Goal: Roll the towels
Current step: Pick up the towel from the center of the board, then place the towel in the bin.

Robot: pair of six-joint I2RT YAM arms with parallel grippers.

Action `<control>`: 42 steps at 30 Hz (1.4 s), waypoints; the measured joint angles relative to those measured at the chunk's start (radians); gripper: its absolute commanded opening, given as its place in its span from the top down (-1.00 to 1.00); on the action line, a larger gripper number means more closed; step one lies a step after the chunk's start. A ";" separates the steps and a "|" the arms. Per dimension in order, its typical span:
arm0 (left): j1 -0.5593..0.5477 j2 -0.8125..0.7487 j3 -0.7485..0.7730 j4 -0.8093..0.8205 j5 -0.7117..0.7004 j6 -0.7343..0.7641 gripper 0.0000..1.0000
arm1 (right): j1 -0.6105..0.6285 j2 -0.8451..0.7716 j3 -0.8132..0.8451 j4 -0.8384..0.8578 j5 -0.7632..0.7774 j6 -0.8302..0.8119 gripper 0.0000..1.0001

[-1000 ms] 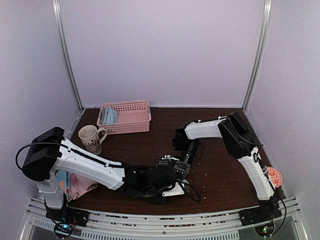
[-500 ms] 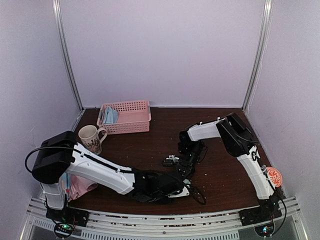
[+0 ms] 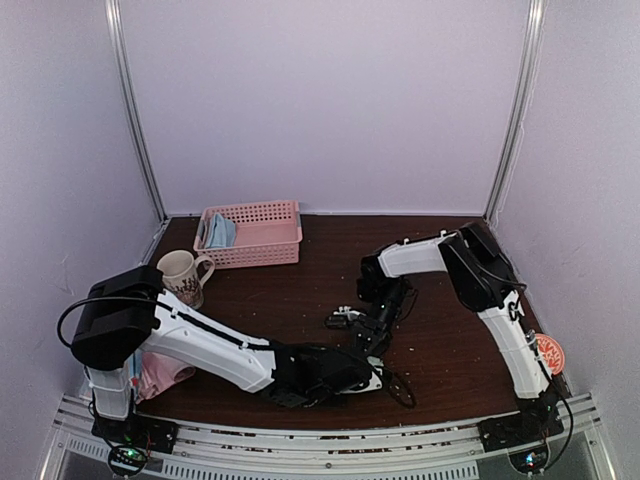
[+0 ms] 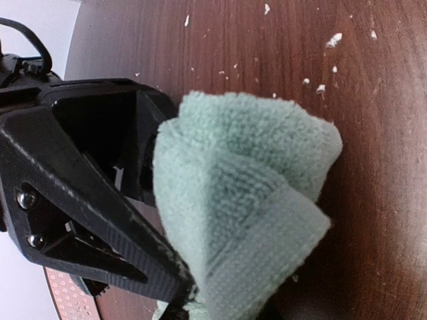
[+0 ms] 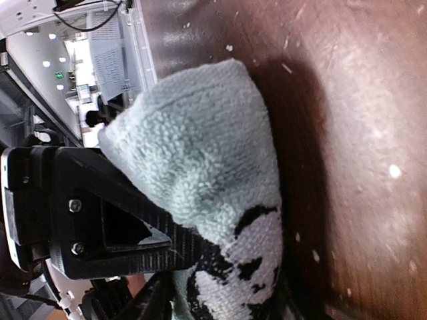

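Observation:
A pale sage green towel (image 4: 247, 200), bunched up, lies low over the dark wooden table. It has a black-and-white patterned patch in the right wrist view (image 5: 200, 147). My left gripper (image 4: 181, 293) is shut on its near edge; one black finger (image 4: 100, 220) lies along its left side. My right gripper (image 5: 200, 267) is opening around the same towel by the patterned patch. In the top view the left gripper (image 3: 350, 375) and right gripper (image 3: 365, 330) meet at the table's front centre, and the towel is mostly hidden. A light blue towel (image 3: 218, 232) lies in the basket. A pink towel (image 3: 160, 378) and a blue dotted towel (image 3: 128, 362) lie front left.
A pink perforated basket (image 3: 265, 245) stands at the back left, with a cream patterned mug (image 3: 181, 276) just in front of it. A round red object (image 3: 548, 352) lies at the right edge. White crumbs dot the table. Pale walls enclose three sides.
My left arm has stretched further right along the front edge. My right gripper has shifted only a little. Both stay close together at the front centre.

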 measured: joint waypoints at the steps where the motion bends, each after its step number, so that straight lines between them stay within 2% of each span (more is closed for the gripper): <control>1: 0.000 -0.001 -0.001 0.005 0.000 0.002 0.76 | -0.007 -0.016 0.001 0.010 0.022 0.003 -0.38; 7: 0.009 -0.010 -0.005 0.018 0.018 0.013 0.87 | -0.080 -0.118 0.050 0.085 0.143 0.045 -0.53; 8: 0.012 -0.013 -0.005 0.016 0.026 0.014 0.88 | -0.112 -0.142 0.063 0.099 0.167 0.052 -0.83; 9: 0.016 -0.018 -0.005 0.013 0.037 0.015 0.88 | -0.139 -0.166 0.070 0.109 0.185 0.059 -0.98; 10: 0.020 -0.024 -0.005 0.007 0.048 0.015 0.89 | -0.166 -0.192 0.077 0.116 0.205 0.066 -1.00; 15: 0.056 -0.071 -0.004 -0.043 0.143 -0.002 0.90 | -0.270 -0.349 0.058 0.169 0.261 0.063 -1.00; 18: 0.090 -0.106 0.003 -0.072 0.210 -0.026 0.90 | -0.285 -0.465 -0.033 0.261 0.299 0.088 -1.00; 22: 0.142 -0.122 0.052 -0.117 0.312 -0.068 0.90 | -0.279 -0.597 -0.224 0.462 0.430 0.157 -1.00; 29: 0.250 -0.122 0.147 -0.190 0.451 -0.173 0.90 | -0.278 -0.689 -0.444 0.762 0.612 0.245 -1.00; 37: 0.386 -0.122 0.246 -0.253 0.468 -0.272 0.92 | -0.279 -0.685 -0.457 0.873 0.667 0.278 -1.00; 42: 0.466 -0.095 0.380 -0.307 0.349 -0.327 1.00 | -0.279 -0.682 -0.457 0.882 0.666 0.277 -1.00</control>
